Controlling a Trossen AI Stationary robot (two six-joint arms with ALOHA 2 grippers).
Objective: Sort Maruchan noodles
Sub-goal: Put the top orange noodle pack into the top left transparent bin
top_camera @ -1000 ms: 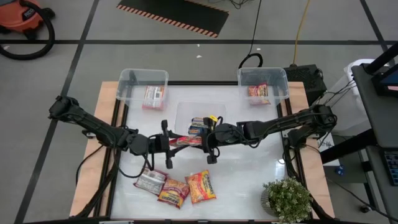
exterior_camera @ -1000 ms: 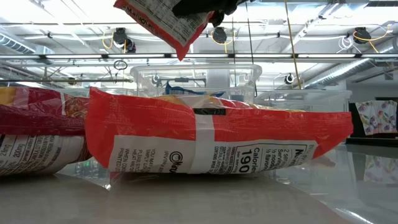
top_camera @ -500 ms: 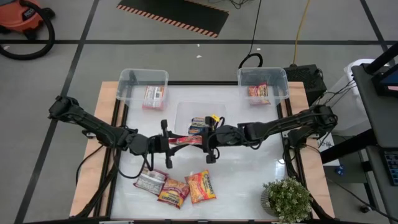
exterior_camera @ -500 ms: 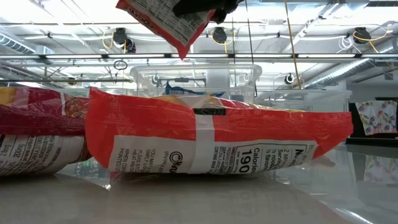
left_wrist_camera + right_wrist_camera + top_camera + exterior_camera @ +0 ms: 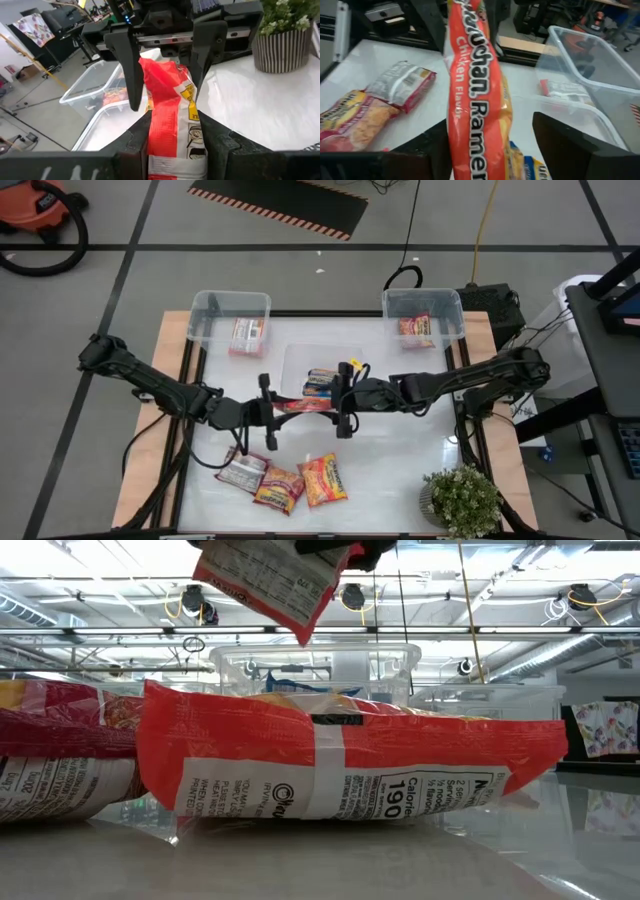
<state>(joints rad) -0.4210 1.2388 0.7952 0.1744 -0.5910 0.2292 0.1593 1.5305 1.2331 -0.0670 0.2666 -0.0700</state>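
Maruchan noodles packet (image 5: 300, 404) mid-handover just in front of the middle bin (image 5: 322, 352); left pincer (image 5: 272, 411) clamps it, right pincer (image 5: 343, 399) spread wide, released; next: left carries it to its bin

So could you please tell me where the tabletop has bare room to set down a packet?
Free: the white tabletop between the potted plant and the three loose packets. Crowded: the centre, around the middle clear bin and both end effectors.
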